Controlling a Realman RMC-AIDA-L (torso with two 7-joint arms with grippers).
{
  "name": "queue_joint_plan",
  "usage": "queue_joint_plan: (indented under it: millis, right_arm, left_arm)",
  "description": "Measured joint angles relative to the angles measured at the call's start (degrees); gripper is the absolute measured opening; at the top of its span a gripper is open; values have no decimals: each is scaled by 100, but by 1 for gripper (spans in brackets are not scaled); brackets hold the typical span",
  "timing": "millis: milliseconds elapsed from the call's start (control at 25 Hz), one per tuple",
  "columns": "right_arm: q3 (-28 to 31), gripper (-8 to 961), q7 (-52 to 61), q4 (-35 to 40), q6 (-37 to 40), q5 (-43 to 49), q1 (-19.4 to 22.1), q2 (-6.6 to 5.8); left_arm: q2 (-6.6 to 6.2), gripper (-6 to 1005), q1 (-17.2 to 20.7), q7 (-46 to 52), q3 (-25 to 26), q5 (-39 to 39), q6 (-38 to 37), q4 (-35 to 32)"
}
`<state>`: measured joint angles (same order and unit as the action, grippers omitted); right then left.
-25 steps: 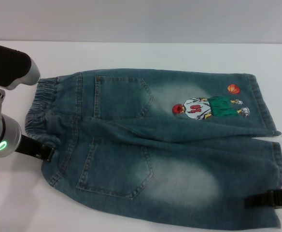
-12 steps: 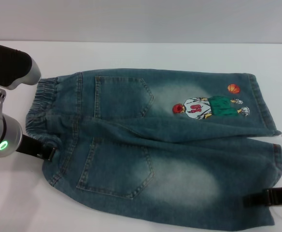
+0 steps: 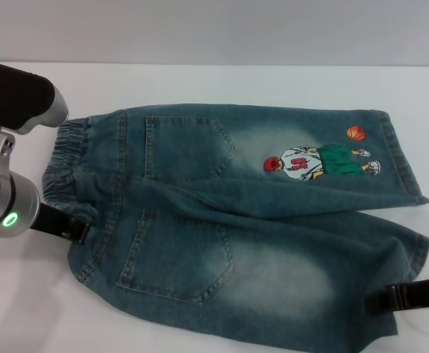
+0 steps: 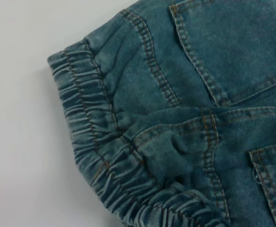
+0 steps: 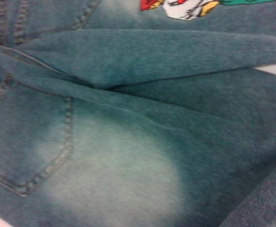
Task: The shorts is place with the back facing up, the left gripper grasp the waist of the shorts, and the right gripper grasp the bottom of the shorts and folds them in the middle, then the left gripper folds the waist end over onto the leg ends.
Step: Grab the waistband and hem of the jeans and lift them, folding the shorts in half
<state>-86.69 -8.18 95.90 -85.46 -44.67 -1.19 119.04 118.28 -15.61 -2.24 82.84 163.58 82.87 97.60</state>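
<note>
Left arm: the thick silver-white arm with its green light is reaching in from the left edge of the head view, slanting down toward the waist corner nearest the robot.
Left gripper (image 3: 81,232): its black claw is sitting at the near end of the ruffled waistband (image 3: 62,173), touching the denim; its fingers are pinching the cloth.
Right arm: it is coming in low from the right edge of the head view, pointing steeply down toward the table.
Right gripper (image 3: 385,298): the slim black fingers are meeting the hem of the near leg, with cloth lying across the tips; whether they are pinching it cannot be told.
Shorts (image 3: 229,220): 1 pair, lying back side up on the white table (image 3: 200,81), waist toward the robot's left and legs toward its right.
Leg ends (image 3: 402,158): 2 hems are showing; the far one is lying flat beside the orange ball print (image 3: 355,134), the near one is bunching up slightly at the right gripper.
Back pockets: 2 are showing, 1 on each side of the centre seam.
Prints: 1 cartoon player (image 3: 314,163) and 1 ball, both on the far leg.
Left wrist view: it is looking at the gathered waistband (image 4: 95,156) and parts of 2 pockets, with no fingers in sight.
Right wrist view: it is filling with faded denim and the crease between the 2 legs.
</note>
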Motion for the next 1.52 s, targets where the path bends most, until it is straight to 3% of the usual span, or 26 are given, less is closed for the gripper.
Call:
queue_joint_plan:
  millis: [360,1000,1280,1520]
  right_arm:
    - [249,6,-216,-109,25,-226,35,-1]
    - [911,26,-1180,79,1320,-814,-86,6]
    - [1430,34,-1669,86,1832,-1076,22,6]
    - [1522,42,-2140,-164,2505,-1457,59,15]
  left_arm:
    - [-2,145,-11,36,-5,-2,-36,14]
    - [-15,145,77,51,243,-2,-450,239]
    - [-16,144,163,135,424,-48,-907,218]
    - [-22,142,164,155,501,-256,-1392,140]
